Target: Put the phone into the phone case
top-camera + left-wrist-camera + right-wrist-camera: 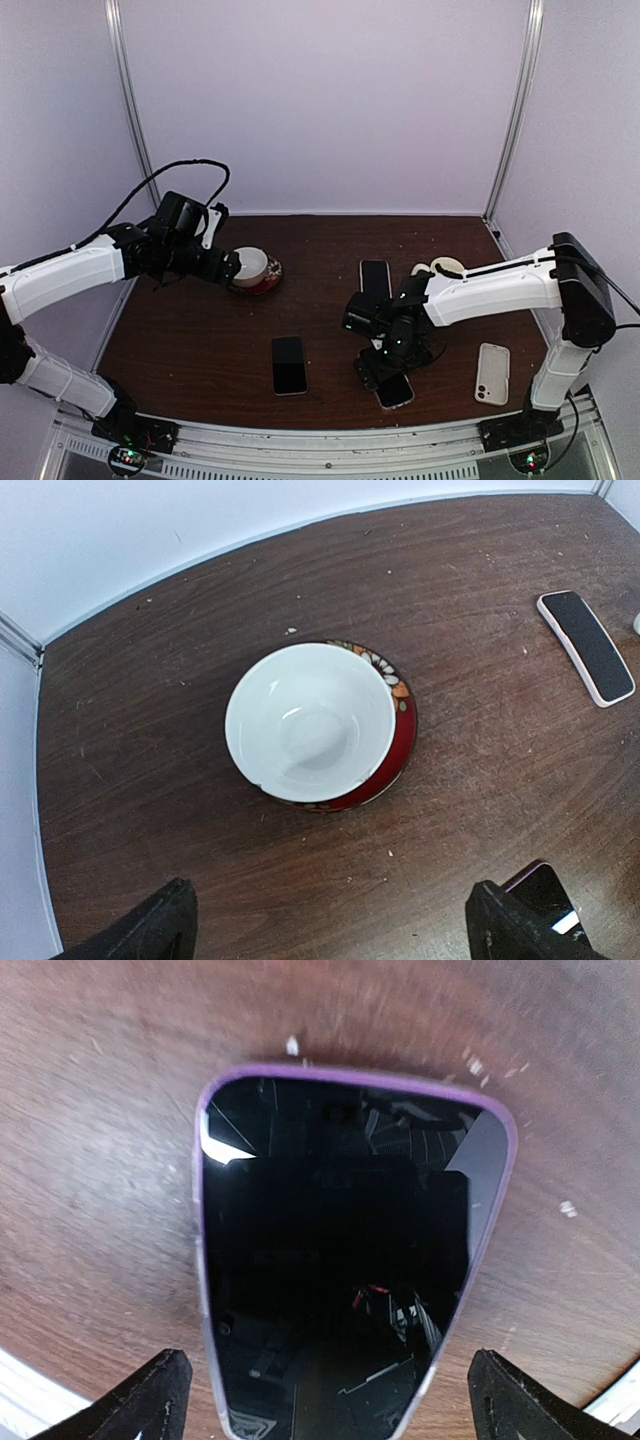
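We look down on a dark wooden counter (200, 340) walled in white. The right claw (325, 1390) stands released, its fingers (150, 1395) spread wide on either side of the phone (335, 1260). That purple-framed phone lies screen up near the counter's front edge. A white case (492, 373) lies to its right and a bare black phone (288, 364) to its left. The left claw (330, 925) hangs open above a white bowl (310, 720) on a red plate (400, 750).
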{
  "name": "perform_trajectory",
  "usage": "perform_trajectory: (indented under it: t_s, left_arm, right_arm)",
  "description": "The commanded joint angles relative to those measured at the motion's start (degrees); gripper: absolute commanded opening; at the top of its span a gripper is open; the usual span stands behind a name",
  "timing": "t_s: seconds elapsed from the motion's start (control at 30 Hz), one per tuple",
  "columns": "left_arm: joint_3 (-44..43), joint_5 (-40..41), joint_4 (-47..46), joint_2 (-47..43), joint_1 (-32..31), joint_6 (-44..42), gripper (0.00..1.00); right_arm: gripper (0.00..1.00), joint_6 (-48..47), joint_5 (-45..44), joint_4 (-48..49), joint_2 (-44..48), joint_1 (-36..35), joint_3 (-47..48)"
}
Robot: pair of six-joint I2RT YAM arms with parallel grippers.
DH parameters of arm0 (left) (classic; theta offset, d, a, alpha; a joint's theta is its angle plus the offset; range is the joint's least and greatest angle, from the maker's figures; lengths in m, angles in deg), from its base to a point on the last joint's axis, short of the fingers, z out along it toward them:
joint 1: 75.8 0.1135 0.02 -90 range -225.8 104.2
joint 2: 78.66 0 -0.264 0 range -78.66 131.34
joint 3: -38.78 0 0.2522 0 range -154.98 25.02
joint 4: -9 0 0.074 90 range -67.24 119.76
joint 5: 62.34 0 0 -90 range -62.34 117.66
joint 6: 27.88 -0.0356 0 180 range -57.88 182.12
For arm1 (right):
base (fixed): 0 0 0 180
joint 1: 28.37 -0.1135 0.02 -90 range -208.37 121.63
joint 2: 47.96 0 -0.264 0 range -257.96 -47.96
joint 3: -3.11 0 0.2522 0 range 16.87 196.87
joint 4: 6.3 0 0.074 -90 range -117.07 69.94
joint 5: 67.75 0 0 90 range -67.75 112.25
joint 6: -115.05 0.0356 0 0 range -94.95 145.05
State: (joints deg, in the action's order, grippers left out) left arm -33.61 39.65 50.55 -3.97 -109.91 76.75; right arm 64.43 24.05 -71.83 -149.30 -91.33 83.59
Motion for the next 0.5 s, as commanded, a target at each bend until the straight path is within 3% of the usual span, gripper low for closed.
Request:
perform_trajectory:
  t_s: [0.0, 0.27, 0.47]
  left_arm:
    - [-1.8, 0.4, -0.6, 0.1, 0.4, -0.6, 0.97]
    - [-1.8, 0.3, -0.6, 0.2, 0.4, -0.6, 0.97]
    - [-1.8, 0.4, -0.6, 0.3, 0.4, -0.7, 0.97]
  right_arm:
    - [0.99, 1.4, 3.1, 1.7, -0.9, 0.2, -1.9]
    - [0.99, 1.1, 5.3, 2.3, -1.5, 0.3, -4.4]
    - [0.81, 0.6, 4.3, 1.8, -3.0, 0.3, -4.3]
